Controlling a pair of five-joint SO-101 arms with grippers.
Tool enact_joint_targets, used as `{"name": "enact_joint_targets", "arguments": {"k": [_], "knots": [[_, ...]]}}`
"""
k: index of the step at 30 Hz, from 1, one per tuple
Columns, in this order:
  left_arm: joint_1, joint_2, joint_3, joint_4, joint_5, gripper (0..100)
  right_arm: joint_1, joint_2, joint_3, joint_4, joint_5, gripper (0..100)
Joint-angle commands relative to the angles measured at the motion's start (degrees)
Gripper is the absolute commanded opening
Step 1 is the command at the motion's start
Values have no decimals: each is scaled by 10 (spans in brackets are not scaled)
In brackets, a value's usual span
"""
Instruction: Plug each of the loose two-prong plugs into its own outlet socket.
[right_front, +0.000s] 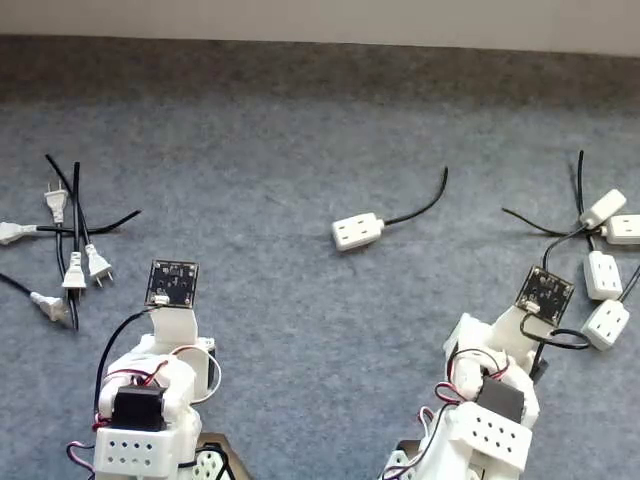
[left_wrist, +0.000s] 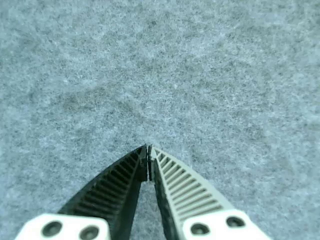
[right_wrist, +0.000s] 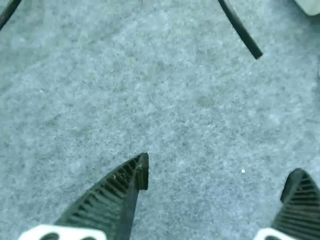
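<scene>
**Clerk:** Entry one, the surface?

**Keeper:** One table covered in grey felt. Both arms stood at its near edge.

**Clerk:** The plugs?

**Keeper:** Five small white two-prong plugs on black cords. They lay loose in a crossed tangle at the left side of the table, every one of them unplugged and well apart from any socket.

**Clerk:** The sockets?

**Keeper:** One white rectangular outlet socket block lay alone near the middle, its black cord curving off to the right. Four more white socket blocks were gathered at the right edge, with thin black cords crossing among them.

**Clerk:** The left arm?

**Keeper:** A white jointed left arm at the lower left, near the plug tangle but not touching it. On the left gripper, one black ribbed finger and one white ribbed finger were pressed together at the tips. It clasped nothing and was over bare felt.

**Clerk:** The right arm?

**Keeper:** A white right arm at the lower right, just beside the cluster of socket blocks. The right gripper had its two black ribbed fingers spread wide with only felt showing between them. A loose black cord end lay beyond the fingertips, apart from both.
</scene>
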Motion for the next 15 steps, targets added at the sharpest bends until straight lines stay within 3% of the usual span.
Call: {"name": "enact_joint_targets", "arguments": {"k": [1, 3, 7, 12, 15], "knots": [[-1, -3, 2, -21, -6, 31, 2, -6, 7, -7, 6, 399], [-13, -3, -21, -40, -14, 31, 2, -7, 12, -7, 6, 399], [-131, -3, -115, -77, -168, 67, 2, -9, 23, -7, 6, 399], [-241, -3, -210, -86, -141, 255, 1, -10, 22, -7, 6, 399], [-269, 11, -220, -115, -141, 271, 1, -10, 22, -7, 6, 399]]}}
